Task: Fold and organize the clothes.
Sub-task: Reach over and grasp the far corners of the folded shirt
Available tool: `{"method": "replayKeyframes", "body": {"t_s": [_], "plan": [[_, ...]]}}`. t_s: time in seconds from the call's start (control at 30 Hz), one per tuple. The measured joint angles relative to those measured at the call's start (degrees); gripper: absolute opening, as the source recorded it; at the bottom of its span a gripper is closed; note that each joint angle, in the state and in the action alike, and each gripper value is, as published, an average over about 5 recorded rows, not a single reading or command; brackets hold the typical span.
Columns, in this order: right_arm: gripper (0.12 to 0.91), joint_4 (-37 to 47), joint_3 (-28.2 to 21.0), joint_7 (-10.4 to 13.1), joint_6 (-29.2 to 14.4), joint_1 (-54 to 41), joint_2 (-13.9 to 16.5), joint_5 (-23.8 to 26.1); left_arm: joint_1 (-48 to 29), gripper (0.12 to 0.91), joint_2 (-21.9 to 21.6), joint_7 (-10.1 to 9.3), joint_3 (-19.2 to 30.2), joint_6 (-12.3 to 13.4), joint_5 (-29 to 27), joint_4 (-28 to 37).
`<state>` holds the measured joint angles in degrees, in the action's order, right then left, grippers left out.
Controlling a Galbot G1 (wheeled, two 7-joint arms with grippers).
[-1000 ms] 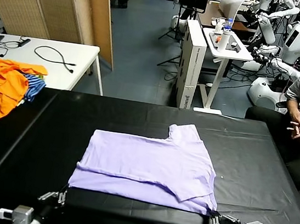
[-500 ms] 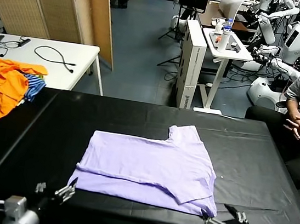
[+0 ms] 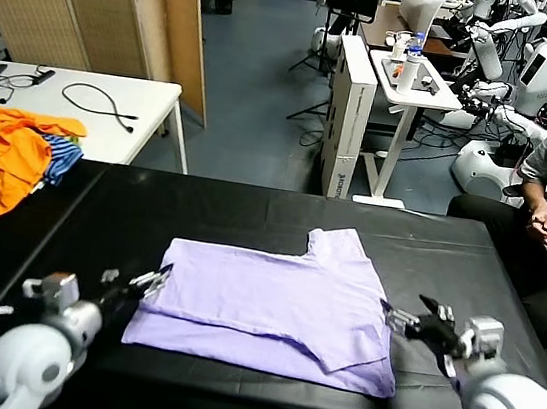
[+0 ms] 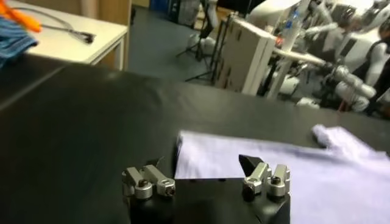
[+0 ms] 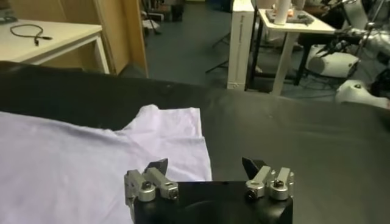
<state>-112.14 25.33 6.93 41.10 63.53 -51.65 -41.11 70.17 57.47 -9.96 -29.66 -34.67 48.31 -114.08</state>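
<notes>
One shirt (image 3: 270, 310), pale lavender, lies flat on the black table (image 3: 448, 258), near the front edge and about midway across. It's partly folded: an upper layer lies over a lower strip along the near edge, and one sleeve sticks out toward the far side. No print visible on the face showing.

Left gripper (image 3: 150, 280) sits at the shirt's left edge, jaws spread, nothing between them; left wrist view shows the fingertips (image 4: 251, 164) just over the cloth corner, contact unclear. Right gripper (image 3: 410, 316) is just beside the right edge, also spread wide and empty; in its wrist view the cloth (image 5: 91, 164) lies ahead and to one side.

Handling guess: thin cotton, light, limp, no stiffness, so it will sag and drape when lifted. It probably slides easily on the smooth table cover and layers may shift apart. Not fragile. Best pinch looks like both side edges at the same depth, catching both layers at the corners, then lifting evenly to keep the fold square.

Orange pile (image 3: 13, 155) sits far left, well apart.
</notes>
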Motion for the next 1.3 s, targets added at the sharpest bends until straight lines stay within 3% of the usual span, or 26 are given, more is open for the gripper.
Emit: {"method": "replayKeyframes", "body": {"t_s": [0.3, 0.57, 1.07, 1.3], "plan": [[0.907, 11.9, -8.3, -0.7, -0.5, -12.2, -2.0, 1.5, -11.3, 0.907, -1.1, 0.34, 8.0, -1.1, 0.1, 12.1], [0.907, 19.0, -12.6, -1.7, -1.7, -18.2, -4.2, 2.9, -16.6, 0.907, -1.4, 0.51, 11.0, -1.3, -0.1, 18.4], [0.904, 24.8, -16.6, -1.8, -1.0, -23.3, -6.7, 4.1, -18.4, 0.907, -1.8, 0.76, 12.7, -2.8, 2.6, 20.2], [0.834, 26.9, -17.9, -2.2, -0.4, -24.7, -8.1, 4.5, -18.7, 0.907, -1.8, 1.67, 13.3, -3.8, 2.6, 20.1]]}}
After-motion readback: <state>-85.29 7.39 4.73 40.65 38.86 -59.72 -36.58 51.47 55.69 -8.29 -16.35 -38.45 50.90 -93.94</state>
